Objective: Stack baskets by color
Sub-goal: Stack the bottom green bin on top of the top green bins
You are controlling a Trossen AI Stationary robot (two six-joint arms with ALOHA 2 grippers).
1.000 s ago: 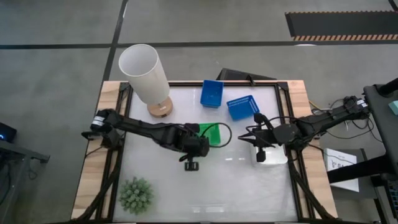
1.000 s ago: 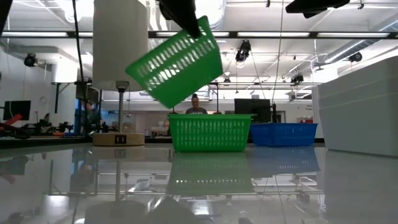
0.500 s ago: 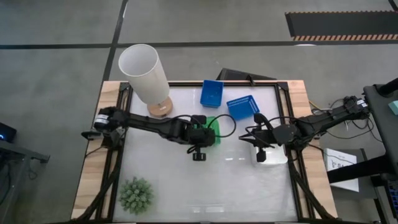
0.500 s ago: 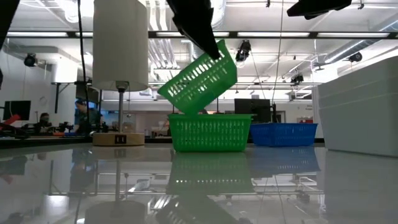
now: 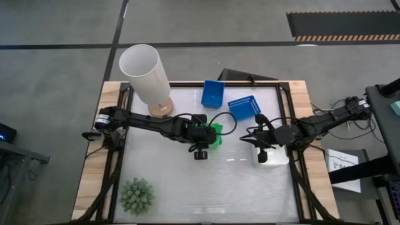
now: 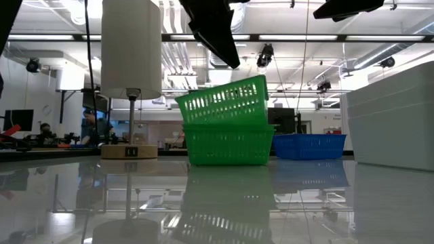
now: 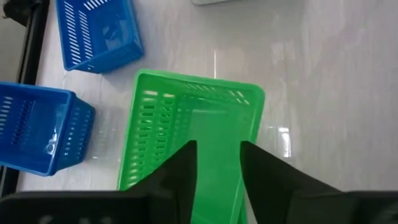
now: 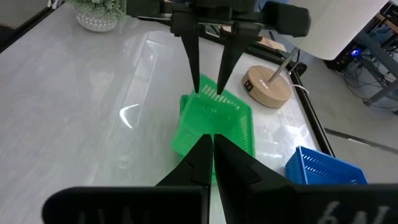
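Two green mesh baskets sit mid-table. The upper one [image 6: 224, 102] lies tilted in the lower one [image 6: 227, 144], its right end higher in the low view. My left gripper [image 7: 217, 147] hangs open just above the upper basket's near end, clear of it in the low view. Two blue baskets [image 5: 213, 93] [image 5: 244, 107] stand at the far side. A stack of white baskets [image 5: 279, 156] sits at the right. My right gripper [image 8: 208, 138] is shut, holding nothing, in the air near the white stack.
A tall white cylinder lamp [image 5: 145, 75] on a round wooden base stands at the far left. A small spiky green plant [image 5: 137, 195] sits at the near left. Bare tabletop lies along the near side, between the plant and the white stack.
My left gripper carried a tilted green basket right and toward the far edge, over the other green basket, lowered it and let go. That basket hung from the fingers and now lies slanted in the lower basket, apart from the fingertips.
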